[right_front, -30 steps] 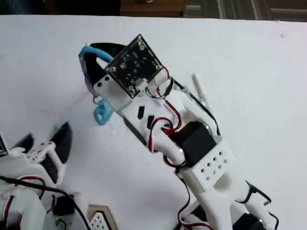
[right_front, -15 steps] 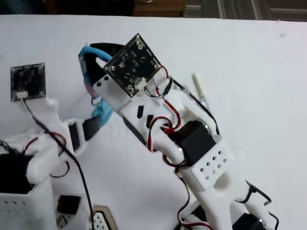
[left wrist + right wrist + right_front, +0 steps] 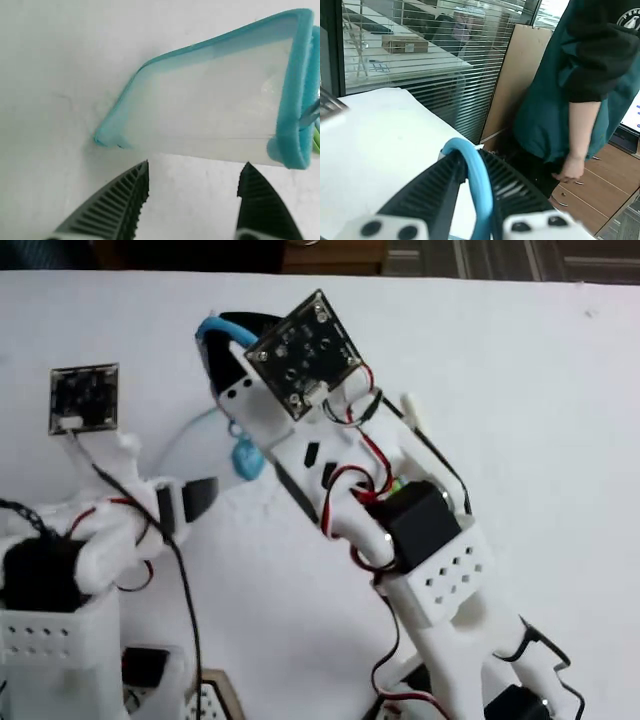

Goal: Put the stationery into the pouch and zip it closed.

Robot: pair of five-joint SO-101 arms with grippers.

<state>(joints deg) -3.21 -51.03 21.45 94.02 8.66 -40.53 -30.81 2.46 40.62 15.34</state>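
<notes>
Grips the pouch (image 3: 210, 110) by its blue rim with the right gripper (image 3: 470, 152), fingers clamped shut on that rim. Poises the left gripper (image 3: 195, 167), fingers spread and empty, just short of the pouch's long side, which runs crosswise to the gap between them. Counts one pouch and one white pen (image 3: 413, 412), the pen lying on the table (image 3: 560, 390) beyond the right arm, nearer that arm.

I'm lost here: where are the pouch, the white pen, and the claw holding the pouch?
pouch (image 3: 210, 110): left wrist view, clear side panel.
white pen (image 3: 411, 407): high view, its upper end.
right gripper (image 3: 471, 161): right wrist view, between the fingertips clamping the pouch's blue rim.
</notes>
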